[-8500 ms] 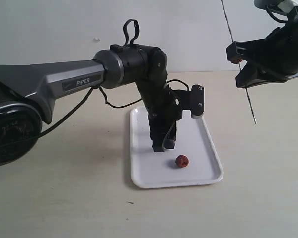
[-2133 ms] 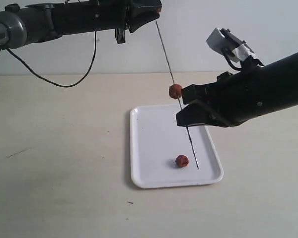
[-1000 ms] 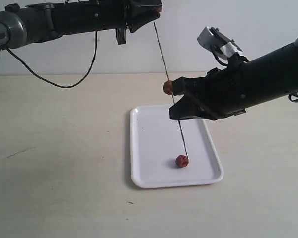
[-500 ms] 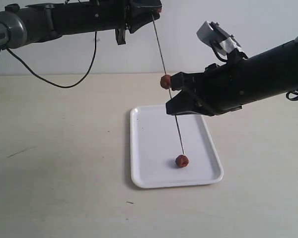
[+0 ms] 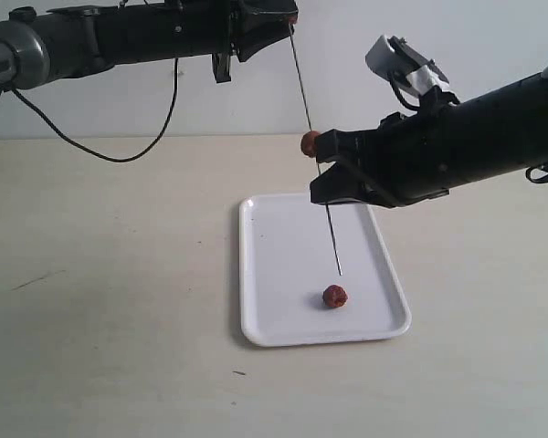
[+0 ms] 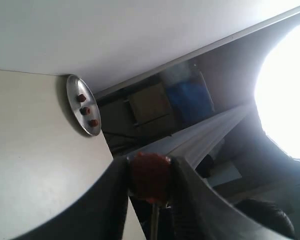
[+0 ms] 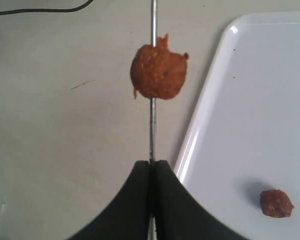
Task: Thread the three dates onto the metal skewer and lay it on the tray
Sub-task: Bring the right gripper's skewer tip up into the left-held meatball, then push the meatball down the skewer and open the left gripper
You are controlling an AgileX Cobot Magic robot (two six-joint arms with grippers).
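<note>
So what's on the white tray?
One date lies on the tray. The skewer tip hangs over the tray, not touching. The right claw hides part of the tray's far edge.

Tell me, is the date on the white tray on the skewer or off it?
Off. The date lies loose on the tray; the skewer hangs with its tip clear of it.

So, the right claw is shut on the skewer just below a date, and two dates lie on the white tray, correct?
Not quite. Only one date lies on the white tray, as the exterior view shows. The rest holds: the right claw is shut on the skewer just below a threaded date.
</note>
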